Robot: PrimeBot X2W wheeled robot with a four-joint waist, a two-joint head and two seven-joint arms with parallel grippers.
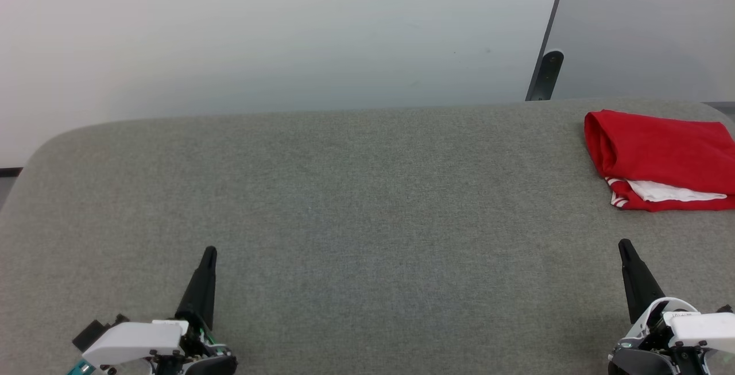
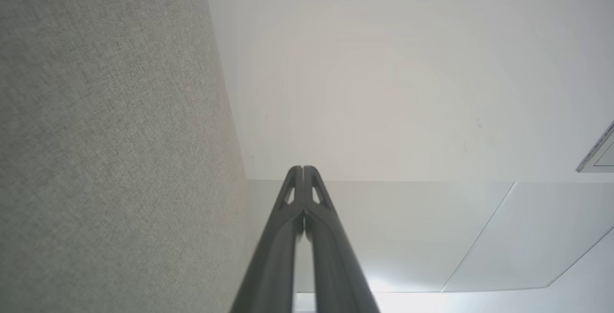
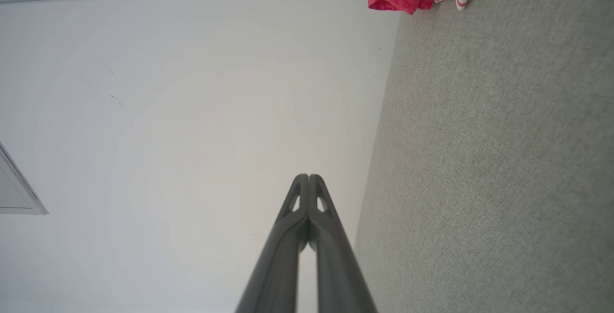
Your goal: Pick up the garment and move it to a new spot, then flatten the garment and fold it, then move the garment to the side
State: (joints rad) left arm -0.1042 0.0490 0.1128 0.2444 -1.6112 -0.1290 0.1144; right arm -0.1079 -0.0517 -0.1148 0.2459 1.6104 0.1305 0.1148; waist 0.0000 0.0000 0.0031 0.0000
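At the table (image 1: 344,191) edge lies the jersey (image 1: 660,151) — a nudge could drop it. The left gripper (image 1: 210,251) and right gripper (image 1: 626,247) sit closed.

Garment (image 1: 660,151) at far right of table (image 1: 344,191); left gripper (image 1: 209,252) near-left; right gripper (image 1: 625,246) before garment

No legible lettering, number or label on the folded garment (image 1: 660,145) or elsewhere.

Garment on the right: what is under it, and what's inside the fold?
The garment lies folded directly on the grey fabric table. Some white fabric and striped trim peek from between its red layers. Anything deeper inside the fold is covered.
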